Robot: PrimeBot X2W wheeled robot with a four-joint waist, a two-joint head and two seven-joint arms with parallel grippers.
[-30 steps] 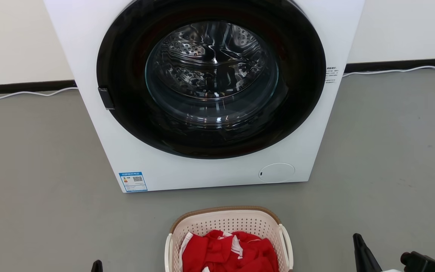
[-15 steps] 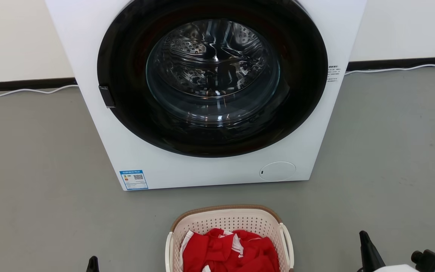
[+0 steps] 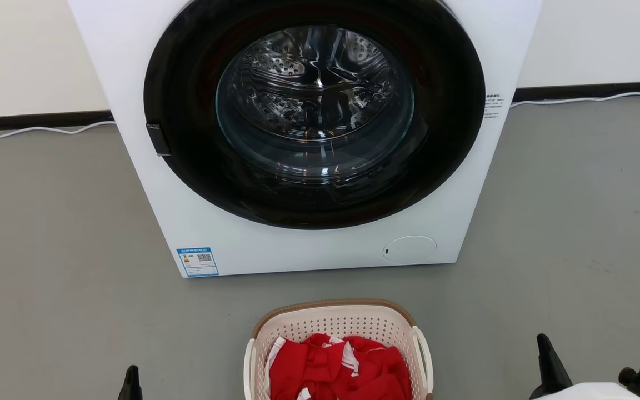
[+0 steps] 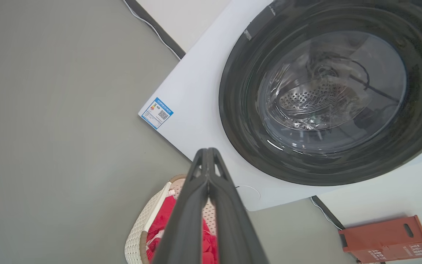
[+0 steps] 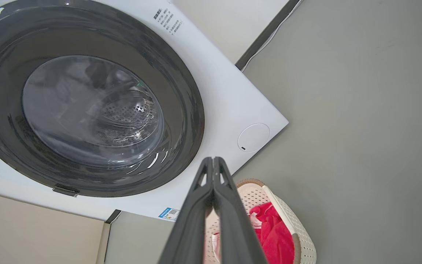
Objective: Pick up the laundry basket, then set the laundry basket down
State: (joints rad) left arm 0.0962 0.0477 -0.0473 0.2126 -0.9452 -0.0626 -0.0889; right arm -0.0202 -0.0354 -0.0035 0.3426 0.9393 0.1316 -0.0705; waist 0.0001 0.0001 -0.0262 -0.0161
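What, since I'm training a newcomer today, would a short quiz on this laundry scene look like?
1. True or false: the left hand grips the laundry basket.
2. What lies in the basket? A: red clothing. B: blue towels. C: nothing.
3. Fill in: the right hand is ____ (open or shut).
Key: 1 false; 2 A; 3 shut.

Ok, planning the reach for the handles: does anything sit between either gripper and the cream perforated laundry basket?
Nothing visible does. Only bare grey floor separates the shut left gripper and shut right gripper from the cream perforated plastic laundry basket, one on each side.
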